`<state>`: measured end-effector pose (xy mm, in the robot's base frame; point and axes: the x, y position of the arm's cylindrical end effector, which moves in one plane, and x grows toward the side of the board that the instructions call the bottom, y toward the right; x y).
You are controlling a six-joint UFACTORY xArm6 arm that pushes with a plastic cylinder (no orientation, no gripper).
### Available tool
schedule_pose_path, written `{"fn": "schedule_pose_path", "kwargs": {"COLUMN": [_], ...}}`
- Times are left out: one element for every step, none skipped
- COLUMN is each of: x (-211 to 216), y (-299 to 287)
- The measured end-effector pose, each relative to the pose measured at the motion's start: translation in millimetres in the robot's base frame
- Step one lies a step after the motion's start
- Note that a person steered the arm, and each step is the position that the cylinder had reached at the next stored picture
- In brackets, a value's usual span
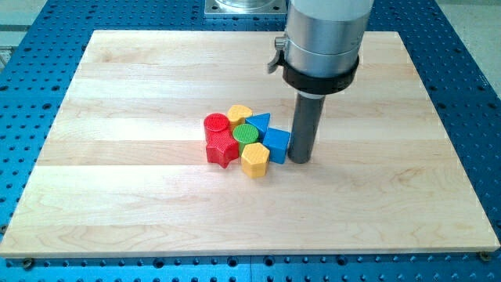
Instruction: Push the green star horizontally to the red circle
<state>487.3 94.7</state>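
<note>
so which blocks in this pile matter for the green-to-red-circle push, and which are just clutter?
Job:
- green block, the only green one; star shape not clear
- red circle, at the view's left of it
- my tip, on the view's right of the cluster

Lying about:
- red star
- yellow hexagon
- yellow block
- blue triangle
- blue cube, beside my tip

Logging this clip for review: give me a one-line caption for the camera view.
My tip touches the blue cube at the right edge of a tight block cluster containing the red circle.
</note>
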Motion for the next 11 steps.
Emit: {"fn": "schedule_pose_path", "kwargs": {"x": [-46.4, -128.2, -204.7, -222.7, -197.0, -186.9, -210.3, -183.9, -135.0, -149.6, -103.6], "y": [101.3, 175.3, 198.8, 141.4, 43.6, -51.9, -37.6, -154.4, -244.5, -229.5, -273.8]}}
